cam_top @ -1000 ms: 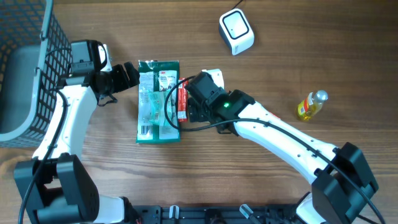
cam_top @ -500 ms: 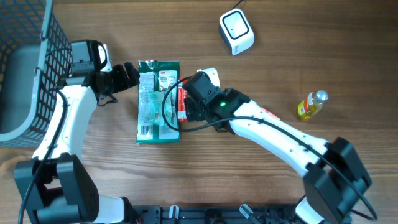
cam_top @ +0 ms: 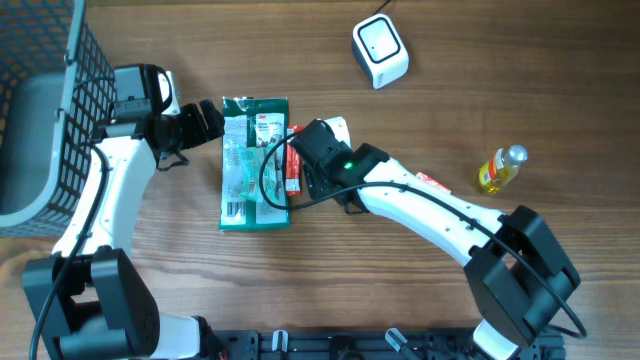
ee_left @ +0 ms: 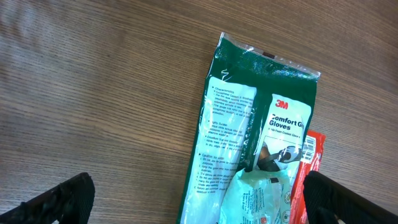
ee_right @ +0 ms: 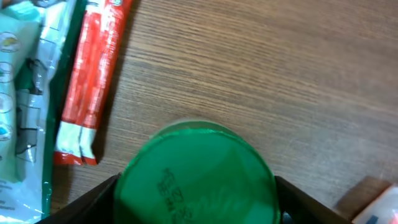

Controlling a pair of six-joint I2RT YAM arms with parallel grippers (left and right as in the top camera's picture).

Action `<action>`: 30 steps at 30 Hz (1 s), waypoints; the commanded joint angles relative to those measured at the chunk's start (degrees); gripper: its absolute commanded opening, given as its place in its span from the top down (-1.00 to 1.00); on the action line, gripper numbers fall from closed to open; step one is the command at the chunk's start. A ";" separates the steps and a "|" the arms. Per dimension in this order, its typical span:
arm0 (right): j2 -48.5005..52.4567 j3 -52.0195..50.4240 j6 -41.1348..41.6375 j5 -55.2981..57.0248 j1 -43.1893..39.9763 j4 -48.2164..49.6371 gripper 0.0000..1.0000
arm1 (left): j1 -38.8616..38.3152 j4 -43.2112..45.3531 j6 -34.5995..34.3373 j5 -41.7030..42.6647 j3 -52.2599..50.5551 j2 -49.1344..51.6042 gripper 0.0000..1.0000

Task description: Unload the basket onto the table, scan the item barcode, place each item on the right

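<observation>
green round lid (ee_right: 196, 168) sits between the fingers (ee_right: 93, 210) of the right hand (ee_right: 196, 190) (each at its rim; whether clamped, cannot tell).

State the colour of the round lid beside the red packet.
Green; the lid shows best in the right wrist view.

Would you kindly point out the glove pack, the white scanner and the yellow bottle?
glove pack (cam_top: 243, 160): overhead view, middle of its front
white scanner (cam_top: 380, 50): overhead view, top face
yellow bottle (cam_top: 493, 174): overhead view, its body
</observation>
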 commanded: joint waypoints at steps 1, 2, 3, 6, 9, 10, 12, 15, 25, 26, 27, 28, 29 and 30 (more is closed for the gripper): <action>-1.14 -0.33 3.93 1.05 -1.09 -2.01 -0.49 | 0.50 0.20 0.50 -0.37 0.74 -0.63 -1.00; -1.86 -0.33 4.76 1.22 -1.49 -2.91 -0.47 | 0.50 0.20 0.50 -0.37 0.74 -0.63 -1.00; -2.64 -0.33 5.14 1.22 -1.99 -3.80 -0.46 | 0.50 0.20 0.50 -0.37 0.74 -0.63 -1.00; -4.24 -0.33 6.69 1.16 -2.93 -5.92 -0.34 | 0.50 0.20 0.50 -0.37 0.74 -0.63 -1.00; -5.33 -0.33 7.72 -0.11 -3.30 -7.43 -0.23 | 0.50 0.20 0.50 -0.37 0.74 -0.63 -1.00; -5.51 -0.33 7.69 -0.55 -3.30 -7.69 -0.23 | 0.50 0.20 0.50 -0.37 0.74 -0.63 -1.00; -5.62 -0.17 7.65 -1.90 -3.30 -8.31 -0.24 | 0.50 0.22 0.50 -0.37 0.74 -0.63 -1.00; -5.73 -0.09 7.63 -3.34 -3.37 -8.44 -0.26 | 0.50 0.22 0.50 -0.37 0.74 -0.63 -1.00; -5.70 -0.09 6.78 -2.40 -3.76 -8.96 -0.99 | 0.50 0.20 0.50 -0.35 0.74 -0.63 -1.00; -5.70 -0.13 5.53 -2.43 -3.78 -7.74 -0.99 | 0.50 0.20 0.50 -0.35 0.74 -0.63 -1.00; -5.70 -0.20 1.81 -2.43 -3.78 -5.05 -1.00 | 0.50 0.20 0.50 -0.35 0.74 -0.63 -1.00; -5.70 -0.22 0.72 -2.43 -3.78 -4.22 -1.00 | 0.50 0.22 0.50 -0.35 0.74 -0.63 -1.00; -5.70 -0.26 -0.02 -2.43 -3.78 -3.72 -0.99 | 0.50 0.20 0.50 -0.37 0.74 -0.63 -1.00; -5.68 -0.35 0.00 -2.45 -3.78 -3.72 -1.00 | 0.50 0.20 0.50 -0.37 0.74 -0.63 -1.00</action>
